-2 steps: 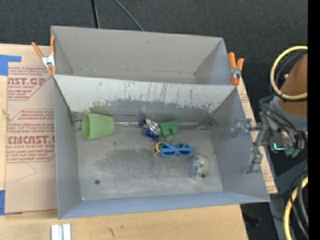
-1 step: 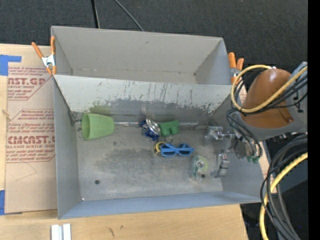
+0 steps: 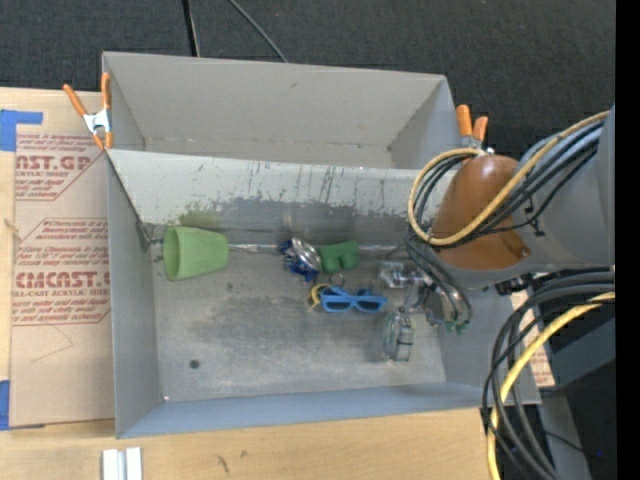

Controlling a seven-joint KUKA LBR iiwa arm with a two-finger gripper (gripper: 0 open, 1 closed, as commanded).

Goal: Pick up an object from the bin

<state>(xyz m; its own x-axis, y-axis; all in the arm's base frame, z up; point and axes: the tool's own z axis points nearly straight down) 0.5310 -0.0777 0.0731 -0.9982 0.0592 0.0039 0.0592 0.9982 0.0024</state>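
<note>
Gripper: the gripper (image 3: 400, 342) is down low near the floor of the bin (image 3: 270, 108), at the arm's end of it.
Jaws: apart or together? Can't tell from this angle, and nothing is visibly between them.
Nearest thing: a pair of blue glasses (image 3: 350, 300), lying flat just beside the jaws, on the side away from the arm and a touch toward the back wall.
Beyond that: a small green block (image 3: 341, 256) and a crumpled blue wrapper (image 3: 298, 256), close together, further from the jaws toward the back wall.
Far off: a green cup (image 3: 195, 253) on its side, well apart from the jaws at the opposite end.
How the glasses should handle: light, stiff plastic by the look of them, thin, probably slick, and lying low against the floor, so easy to nudge away.
Where to take hold: I'd say across the bridge or the front frame, not the thin side arms.
Risk: jaws arriving off-centre and skating them sideways.
</note>
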